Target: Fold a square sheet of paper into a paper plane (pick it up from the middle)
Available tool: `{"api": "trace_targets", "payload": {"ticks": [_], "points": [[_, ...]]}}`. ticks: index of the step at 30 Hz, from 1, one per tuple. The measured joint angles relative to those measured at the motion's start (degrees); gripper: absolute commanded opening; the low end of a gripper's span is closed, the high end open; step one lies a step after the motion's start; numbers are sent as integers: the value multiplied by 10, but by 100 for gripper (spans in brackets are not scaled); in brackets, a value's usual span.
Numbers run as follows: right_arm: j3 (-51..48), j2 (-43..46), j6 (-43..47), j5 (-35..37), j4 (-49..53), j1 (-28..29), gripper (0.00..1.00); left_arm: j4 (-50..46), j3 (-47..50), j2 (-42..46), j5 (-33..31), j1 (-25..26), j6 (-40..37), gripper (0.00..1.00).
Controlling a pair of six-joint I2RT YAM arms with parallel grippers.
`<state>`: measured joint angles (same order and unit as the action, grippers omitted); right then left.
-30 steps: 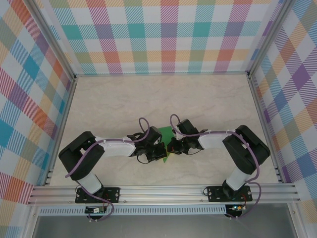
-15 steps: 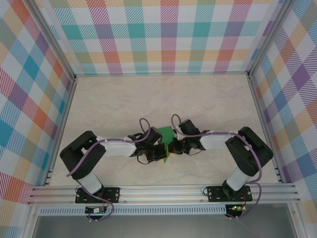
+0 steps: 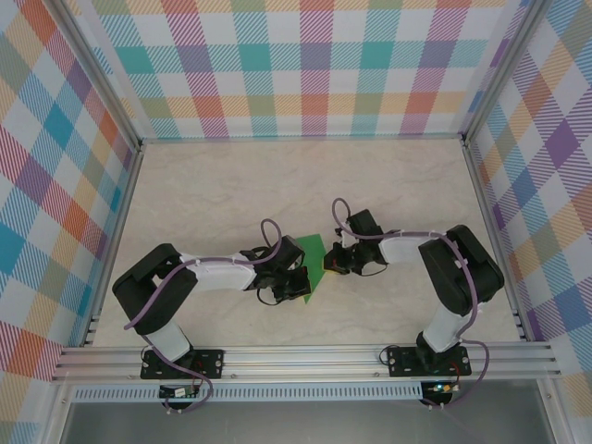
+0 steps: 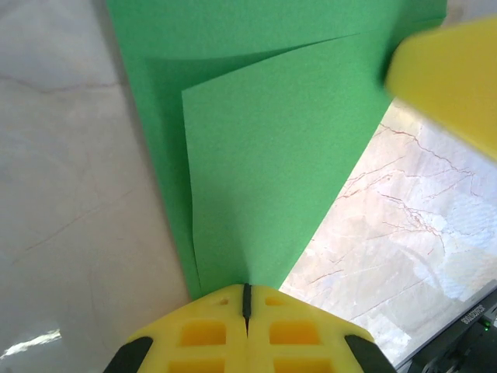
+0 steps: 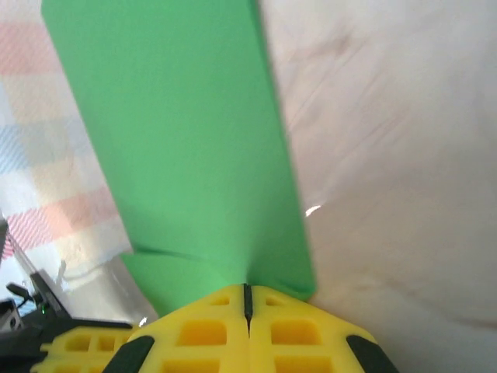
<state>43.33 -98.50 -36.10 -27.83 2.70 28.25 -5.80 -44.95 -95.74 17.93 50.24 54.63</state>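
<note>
A: Top external view, fig. legend: showing both arms bent inward over marble-look tabletop point(image 3: 203, 194), meeting nr its centre w/ sheet of paper point(image 3: 308, 248) between them.

B: Noting colour: bright green. Lying closer to the aluminium rail point(image 3: 305, 356) at near edge than to far checked wall point(image 3: 314, 65).

A: Re left gripper point(image 3: 302, 289): reaching in from the left, clamping shut on sheet's near-left part.

B: Confirming via left wrist view: yellow fingers point(image 4: 210, 334) pressing together, just a thin seam btwn them, pinching green paper at that seam. Seeing two overlapping green layers w/ a slanted fold edge, spreading away from the grip.

A: Also spotting, upper right of same view, a blurred yellow finger of the other arm, overlapping the sheet's far corner.

B: Re right gripper point(image 3: 326, 267): coming in from the right, likewise closing tight on sheet's right side.

A: Checking right wrist view: fingers point(image 5: 202, 334) meeting on a long green strip running up and away; smaller green flap showing at lower left, beside the grip.

B: Sitting just beside each other in overhead view, paper bridging the two grips.

A: Touching tabletop or lifted off it: cannot tell.
</note>
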Motion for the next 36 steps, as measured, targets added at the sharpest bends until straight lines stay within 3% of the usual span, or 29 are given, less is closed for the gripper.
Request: {"api": "trace_targets", "payload": {"ticks": [9,15,23,36], "points": [[27,26,22,54,45,-27,0,-37,-18,-1,-9,0,-18,0],[15,88,10,38,33,4,0,-75,-33,-1,-24,0,-62,0],[14,26,-21,3,4,63,0,-77,-33,3,-25,-5,-95,0],[15,-13,-29,1,-1,66,0,-11,-21,14,1,-21,-93,0]]}}
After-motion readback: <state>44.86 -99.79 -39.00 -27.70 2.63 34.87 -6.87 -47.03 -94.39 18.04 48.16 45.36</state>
